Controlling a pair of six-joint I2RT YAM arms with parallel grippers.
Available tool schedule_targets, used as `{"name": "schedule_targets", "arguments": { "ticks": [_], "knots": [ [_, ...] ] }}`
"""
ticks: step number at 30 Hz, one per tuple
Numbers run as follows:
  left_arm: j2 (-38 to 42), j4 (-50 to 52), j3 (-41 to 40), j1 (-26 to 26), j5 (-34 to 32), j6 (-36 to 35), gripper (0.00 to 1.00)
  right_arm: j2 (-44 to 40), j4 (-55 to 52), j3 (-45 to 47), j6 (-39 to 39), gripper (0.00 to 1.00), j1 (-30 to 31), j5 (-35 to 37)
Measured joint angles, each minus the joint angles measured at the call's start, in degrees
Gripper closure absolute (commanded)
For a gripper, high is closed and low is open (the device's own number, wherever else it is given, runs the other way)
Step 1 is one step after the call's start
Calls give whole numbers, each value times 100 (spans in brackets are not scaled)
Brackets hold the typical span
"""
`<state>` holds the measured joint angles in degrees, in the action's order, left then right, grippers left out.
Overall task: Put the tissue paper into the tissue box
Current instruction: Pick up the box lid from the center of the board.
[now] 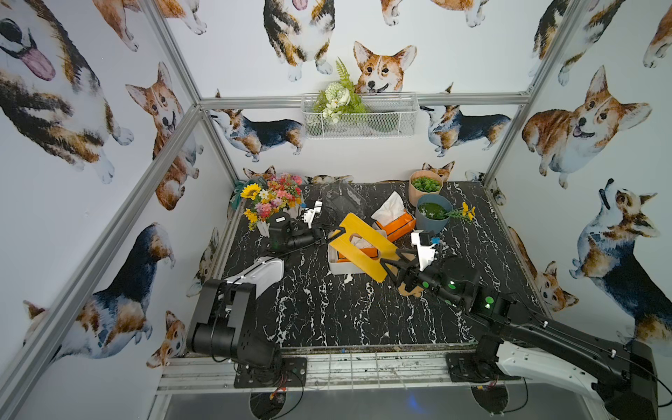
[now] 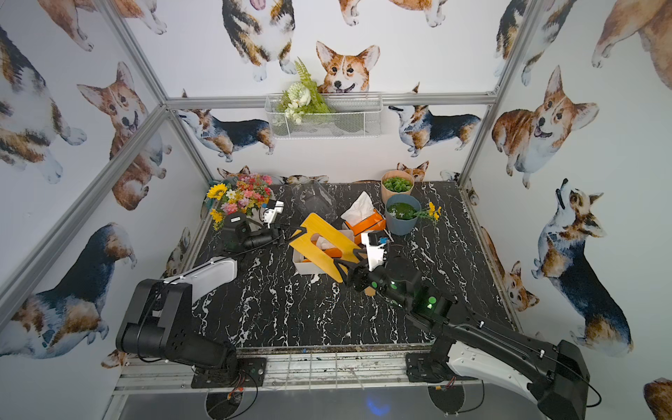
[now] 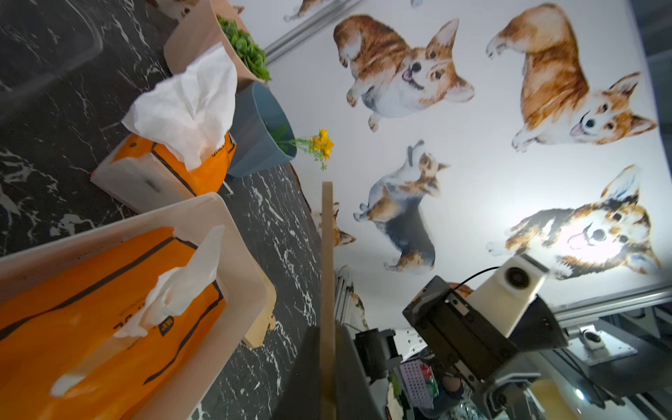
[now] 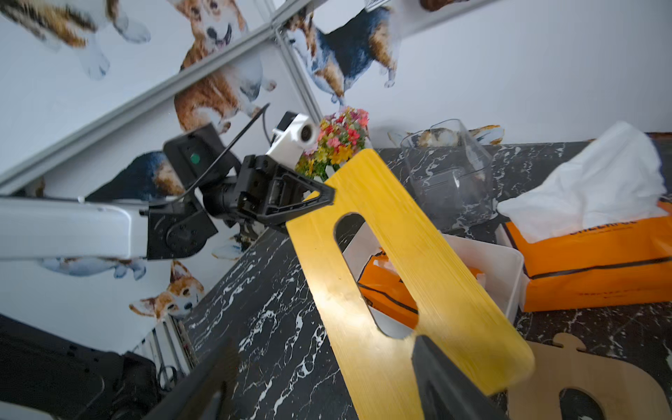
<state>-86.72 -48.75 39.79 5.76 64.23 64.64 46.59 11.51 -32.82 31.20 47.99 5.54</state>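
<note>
The white tissue box [image 1: 340, 269] stands mid-table with the orange pack of tissue paper [image 3: 91, 309] lying inside it, a white sheet sticking up. A yellow wooden lid [image 1: 354, 225] with an oval slot hangs tilted over the box. My left gripper [image 1: 332, 232] is shut on the lid's far end, and the left wrist view shows the lid edge-on [image 3: 327, 254] between the jaws. My right gripper [image 1: 391, 260] is at the lid's near end with its jaws wide open [image 4: 323, 345]. One finger overlaps the lid, the other is well off to its side.
A second orange tissue pack [image 1: 396, 223] with a tall white sheet sits just behind the box. A flat brown wooden piece [image 4: 582, 382] lies under my right gripper. Behind are a clear plastic container [image 1: 343, 200], a blue pot [image 1: 431, 218], a beige pot [image 1: 425, 187] and a bouquet [image 1: 271, 200].
</note>
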Motion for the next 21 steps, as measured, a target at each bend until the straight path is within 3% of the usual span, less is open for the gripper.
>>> {"name": "schedule_targets", "arguments": {
  "ticks": [5, 8, 14, 21],
  "knots": [
    [-649, -2662, -448, -94, -549, 2387, 100, -96, 1040, 852, 1403, 21, -1150, -903],
    [-890, -3316, -472, -96, -732, 3217, 100, 181, 1670, 1062, 2114, 23, -1399, -1495],
    [-739, -4124, -522, -96, -874, 3799, 100, 861, 2763, 1132, 2911, 34, -1438, -2164],
    [-756, -4232, -636, -125, -1126, 4028, 100, 1679, 3965, 1036, 3781, 51, -1460, -2682]
  ]
}}
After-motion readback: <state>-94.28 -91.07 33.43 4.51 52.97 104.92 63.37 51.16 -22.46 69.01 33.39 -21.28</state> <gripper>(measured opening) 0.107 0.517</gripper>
